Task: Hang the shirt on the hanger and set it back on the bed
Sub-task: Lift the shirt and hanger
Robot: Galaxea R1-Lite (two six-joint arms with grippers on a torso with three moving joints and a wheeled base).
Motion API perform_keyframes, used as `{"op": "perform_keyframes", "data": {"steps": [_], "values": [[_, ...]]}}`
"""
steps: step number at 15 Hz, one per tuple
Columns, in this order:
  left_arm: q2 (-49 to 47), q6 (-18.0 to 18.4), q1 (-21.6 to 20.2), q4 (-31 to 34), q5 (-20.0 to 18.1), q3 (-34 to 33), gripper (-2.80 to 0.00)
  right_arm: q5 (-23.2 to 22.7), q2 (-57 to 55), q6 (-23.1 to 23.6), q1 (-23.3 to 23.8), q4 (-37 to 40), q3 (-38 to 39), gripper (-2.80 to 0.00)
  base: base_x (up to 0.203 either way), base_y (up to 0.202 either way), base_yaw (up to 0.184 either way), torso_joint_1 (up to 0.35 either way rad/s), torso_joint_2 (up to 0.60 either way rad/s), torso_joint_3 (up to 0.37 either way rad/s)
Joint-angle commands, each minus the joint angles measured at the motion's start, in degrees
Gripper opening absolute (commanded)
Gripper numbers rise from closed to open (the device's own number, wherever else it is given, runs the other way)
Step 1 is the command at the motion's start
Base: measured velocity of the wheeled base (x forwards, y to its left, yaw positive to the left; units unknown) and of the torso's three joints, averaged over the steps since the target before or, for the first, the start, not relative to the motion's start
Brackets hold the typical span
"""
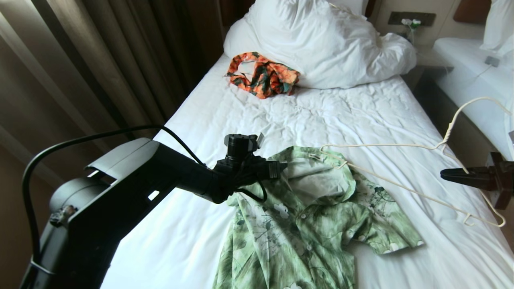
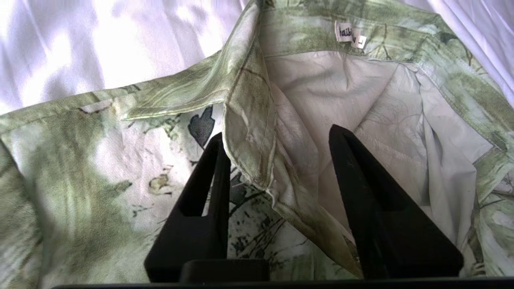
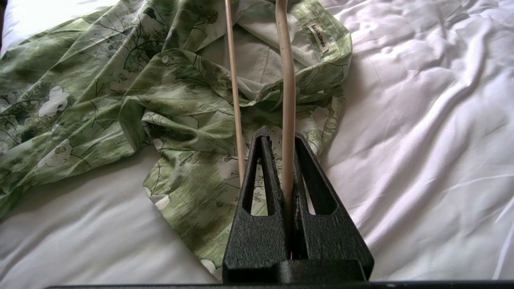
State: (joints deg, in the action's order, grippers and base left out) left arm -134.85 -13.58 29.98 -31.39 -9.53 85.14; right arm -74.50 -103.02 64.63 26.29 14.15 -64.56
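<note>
Shirt (image 2: 257,104) collar edge between parted fingers of left hand (image 2: 277,140).

The shirt (image 1: 305,224) runs off the near edge of the head view, its hem unseen. The left gripper (image 1: 281,168) has its fingertips lost against the collar there. The hanger (image 1: 401,188) slips behind the right gripper (image 1: 445,175) at the right edge. The neck label (image 2: 349,35) is too small to read.
</note>
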Motion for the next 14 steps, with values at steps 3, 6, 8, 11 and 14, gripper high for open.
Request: {"op": "perform_keyframes", "data": {"steps": [3, 6, 8, 11, 14], "values": [[4.6, -0.2, 0.5, -0.1, -0.2, -1.4, -2.8, -0.5, -0.7, 0.1, -0.6, 0.3, -2.9, -2.8, 0.0, 0.0, 0.0, 0.0, 0.0, 0.0], [4.6, -0.2, 0.6, 0.1, -0.3, -2.5, -2.8, -0.5, -0.4, -0.5, -0.5, 0.3, -3.6, -2.8, 0.0, 0.0, 0.0, 0.0, 0.0, 0.0], [2.8, -0.3, 0.5, 0.0, -0.1, -2.7, -2.8, -0.5, -0.3, -0.6, -0.5, 0.3, -3.6, -2.8, 0.0, 0.0, 0.0, 0.0, 0.0, 0.0], [6.4, -0.2, 0.2, 0.1, 0.0, -4.8, -2.8, -0.4, -0.6, -0.6, -0.7, 0.3, -2.5, -2.8, 0.0, 0.0, 0.0, 0.0, 0.0, 0.0], [13.4, -0.2, 0.5, 1.4, 0.0, -7.1, -2.8, 0.2, -2.1, -0.7, -3.4, 0.3, -1.8, -2.8, 0.0, 0.0, 0.0, 0.0, 0.0, 0.0]]}}
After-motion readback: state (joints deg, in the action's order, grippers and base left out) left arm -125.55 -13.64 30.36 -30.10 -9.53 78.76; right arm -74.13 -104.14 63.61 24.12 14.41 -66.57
